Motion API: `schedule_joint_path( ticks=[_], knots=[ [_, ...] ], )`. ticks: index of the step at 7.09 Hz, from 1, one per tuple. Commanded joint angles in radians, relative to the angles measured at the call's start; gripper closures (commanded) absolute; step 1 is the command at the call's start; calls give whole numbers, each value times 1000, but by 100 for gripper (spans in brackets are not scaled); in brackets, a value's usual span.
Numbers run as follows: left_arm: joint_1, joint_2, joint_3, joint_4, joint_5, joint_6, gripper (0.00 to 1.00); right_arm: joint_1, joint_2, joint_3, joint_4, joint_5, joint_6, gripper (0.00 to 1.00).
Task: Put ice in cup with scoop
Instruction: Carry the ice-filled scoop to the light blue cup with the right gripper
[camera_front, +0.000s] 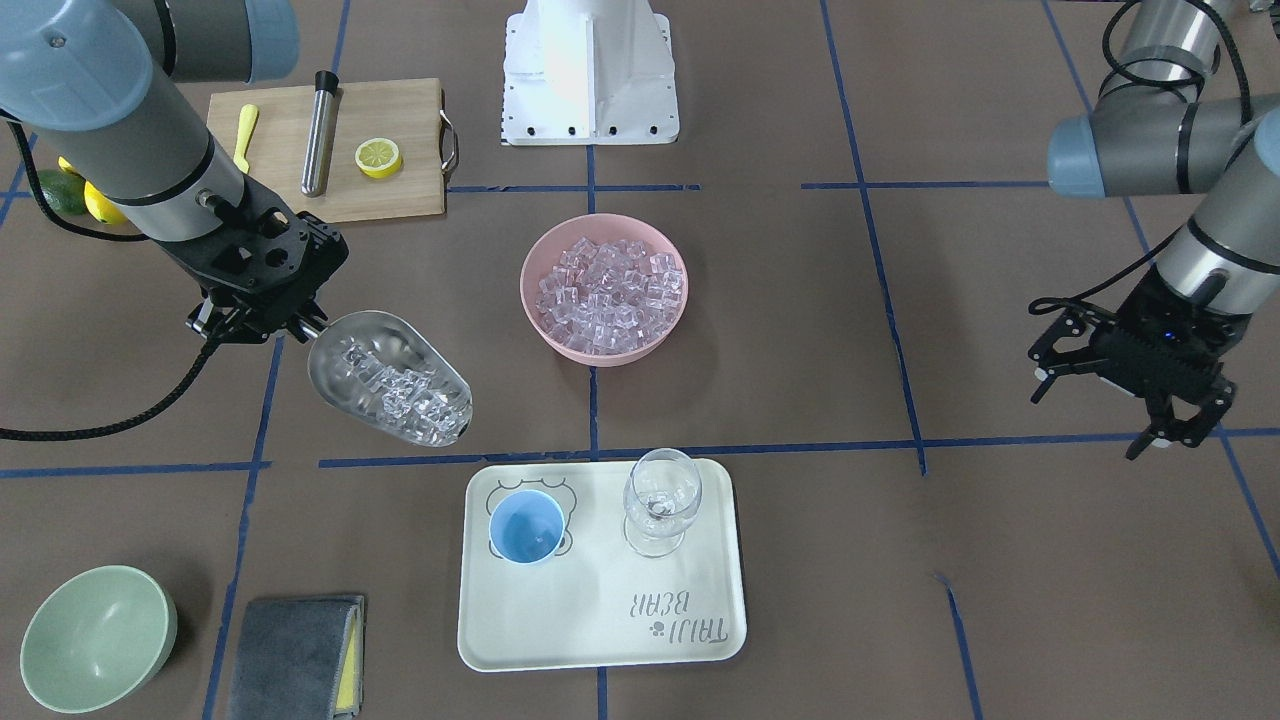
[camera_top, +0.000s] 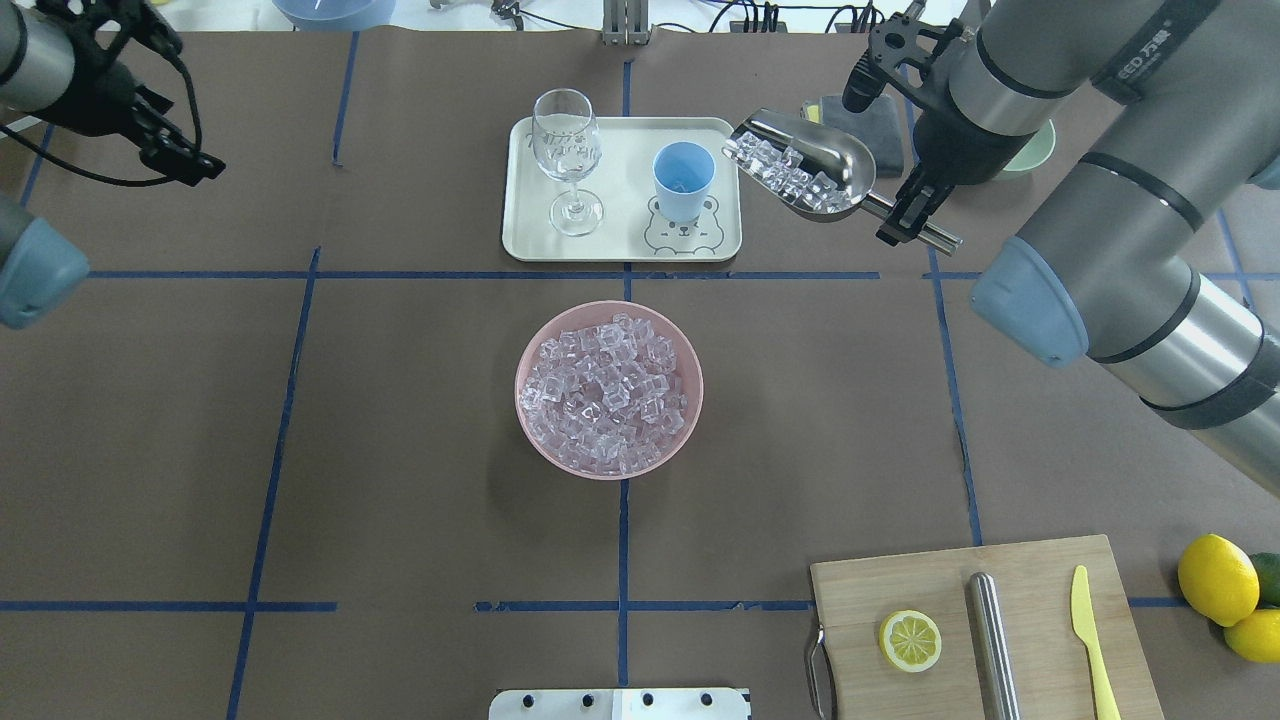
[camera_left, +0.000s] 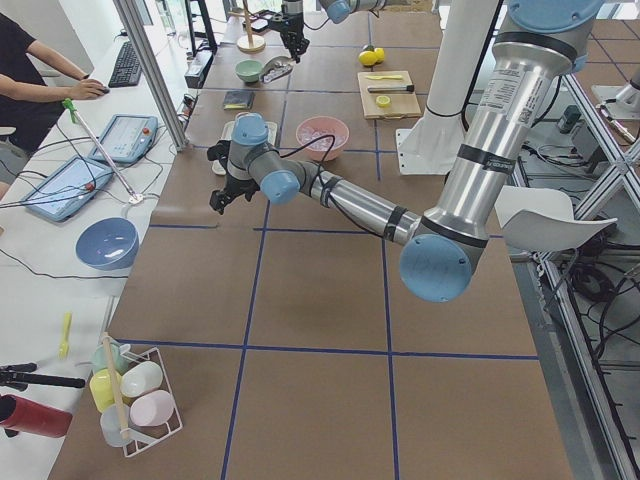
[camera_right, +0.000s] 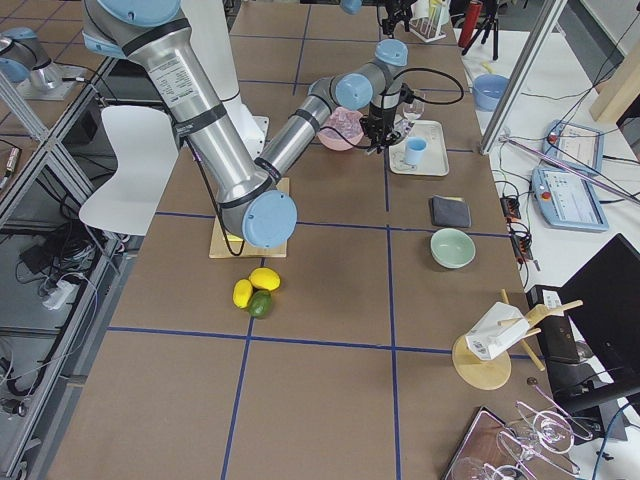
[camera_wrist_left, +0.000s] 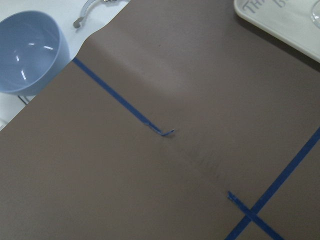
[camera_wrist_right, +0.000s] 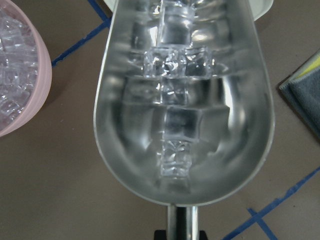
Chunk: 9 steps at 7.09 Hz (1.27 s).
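Note:
My right gripper (camera_front: 300, 325) is shut on the thin rod handle of the steel scoop (camera_front: 390, 375). It holds the scoop above the table, loaded with several ice cubes (camera_front: 415, 395). In the overhead view the scoop (camera_top: 810, 165) has its mouth at the tray's right edge, just right of the light-blue cup (camera_top: 683, 180). The cup (camera_front: 526, 527) stands upright on the cream tray (camera_front: 600, 620). A pink bowl (camera_front: 536, 310) full of ice (camera_front: 610, 290) sits mid-table. My left gripper (camera_front: 1090, 420) is open and empty, far off to the side.
A clear wine glass (camera_front: 660, 500) stands on the tray beside the cup. A wooden board (camera_front: 400, 110) carries a lemon half, a steel cylinder and a yellow knife. A pale-green bowl (camera_front: 95, 640) and a grey cloth (camera_front: 295, 655) lie near the tray.

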Motion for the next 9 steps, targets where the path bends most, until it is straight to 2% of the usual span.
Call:
schedule_joint_path(
  ticks=[1, 3, 4, 6, 9],
  knots=[
    [-44, 71, -36, 10, -8, -2, 0, -2, 31, -21, -33, -10, 43, 100],
    [-94, 115, -37, 10, -8, 4, 0, -15, 168, -177, -46, -12, 95, 100],
    [-95, 117, -36, 10, -6, 5, 0, -17, 202, -236, -46, -12, 111, 100],
    [-106, 117, -27, 11, -6, 8, 0, -17, 204, -238, -62, -9, 113, 100],
    [-108, 123, -17, 10, 1, 57, 0, -57, 242, -239, -206, -10, 113, 100]
  ],
)
